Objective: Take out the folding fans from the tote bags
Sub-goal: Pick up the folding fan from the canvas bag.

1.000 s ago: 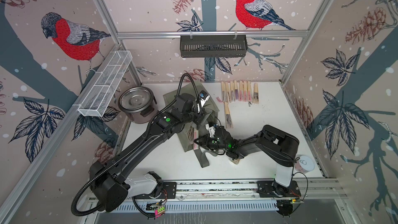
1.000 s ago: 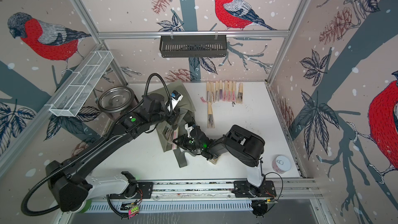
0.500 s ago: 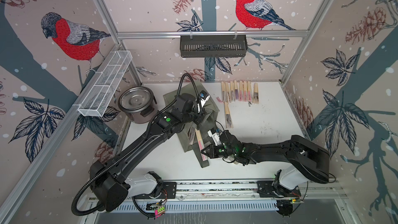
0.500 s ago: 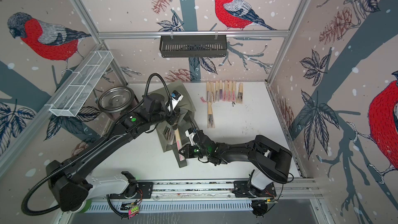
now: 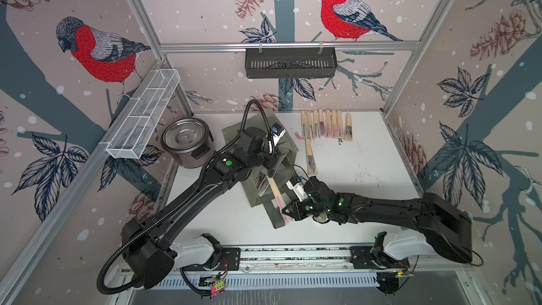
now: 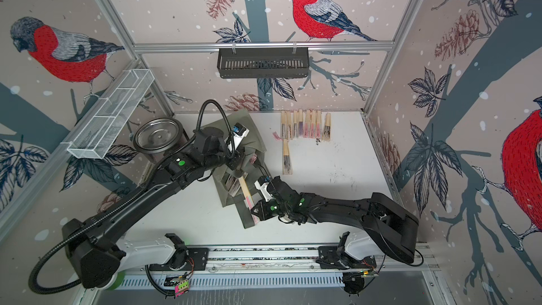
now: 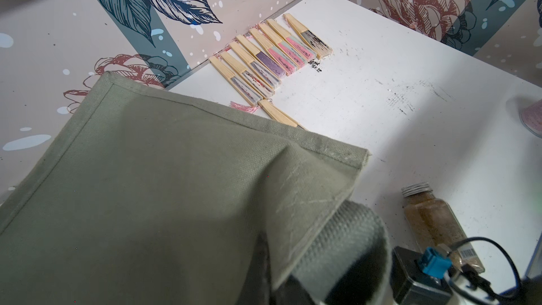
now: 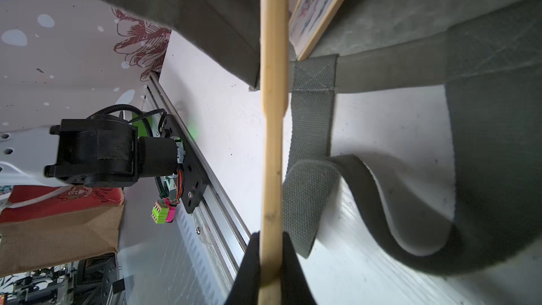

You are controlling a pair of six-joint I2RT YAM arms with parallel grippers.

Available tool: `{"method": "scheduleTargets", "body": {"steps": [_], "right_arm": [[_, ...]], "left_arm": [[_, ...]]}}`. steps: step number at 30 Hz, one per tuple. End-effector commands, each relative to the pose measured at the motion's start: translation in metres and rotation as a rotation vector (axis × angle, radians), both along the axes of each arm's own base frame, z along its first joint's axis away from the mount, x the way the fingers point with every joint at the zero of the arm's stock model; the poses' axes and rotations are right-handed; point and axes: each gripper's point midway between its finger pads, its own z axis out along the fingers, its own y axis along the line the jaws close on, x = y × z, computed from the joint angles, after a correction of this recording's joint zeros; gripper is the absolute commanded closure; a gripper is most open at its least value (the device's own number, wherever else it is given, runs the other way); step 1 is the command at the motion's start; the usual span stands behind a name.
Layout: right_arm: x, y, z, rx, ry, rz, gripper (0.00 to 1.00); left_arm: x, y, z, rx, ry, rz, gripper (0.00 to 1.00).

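The task was well advanced but not finished. About eight folding fans (image 5: 325, 124) lay side by side in a row at the back edge of the worktop (image 5: 366, 177), towards its right corner. A single fan (image 5: 311, 158) lay apart, just in front of that row. The tote bag (image 5: 286, 149) lay on its side near the middle of the worktop, with its mouth towards the front edge. The left gripper (image 5: 271, 170) was clenched on the fabric of the bag near the mouth. The right gripper (image 8: 271, 265) was closed firmly on the bamboo fan (image 8: 272, 142), which was partly out of the mouth. Beside it a printed fan (image 8: 319, 4) was inside the bag; whether more lay deeper I could not tell. I judged that the bamboo fan had to come out fully, and then the rest.
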Motion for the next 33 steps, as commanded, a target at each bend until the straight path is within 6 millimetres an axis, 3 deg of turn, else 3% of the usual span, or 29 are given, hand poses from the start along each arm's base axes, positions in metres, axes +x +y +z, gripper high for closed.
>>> {"method": "scheduleTargets", "body": {"steps": [1, 5, 9, 10, 13, 16, 21, 33], "right_arm": [[0.02, 0.006, 0.008, 0.02, -0.058, -0.02, 0.88], [0.049, 0.031, 0.017, 0.036, -0.067, -0.012, 0.88], [0.052, 0.065, 0.035, -0.01, -0.2, 0.085, 0.88], [0.053, 0.068, 0.027, -0.03, -0.195, 0.101, 0.88], [0.068, 0.059, -0.001, -0.134, -0.147, 0.06, 0.88], [0.079, 0.036, -0.013, -0.114, -0.089, -0.022, 0.88], [0.061, 0.023, -0.01, -0.112, -0.101, 0.024, 0.88], [-0.007, -0.026, 0.013, -0.087, -0.038, 0.147, 0.88]], "left_arm": [[0.002, -0.003, 0.008, -0.009, -0.03, -0.011, 1.0], [0.002, -0.003, 0.007, -0.008, -0.03, -0.009, 1.0], [0.003, -0.002, 0.008, -0.007, -0.035, -0.003, 1.0], [0.002, -0.002, 0.008, -0.008, -0.035, -0.004, 1.0], [0.002, -0.002, 0.008, -0.008, -0.035, -0.004, 1.0], [0.002, -0.001, 0.009, -0.009, -0.038, -0.004, 1.0], [0.002, -0.003, 0.009, -0.012, -0.037, -0.009, 1.0], [0.002, -0.003, 0.008, -0.011, -0.032, -0.01, 1.0]]}}
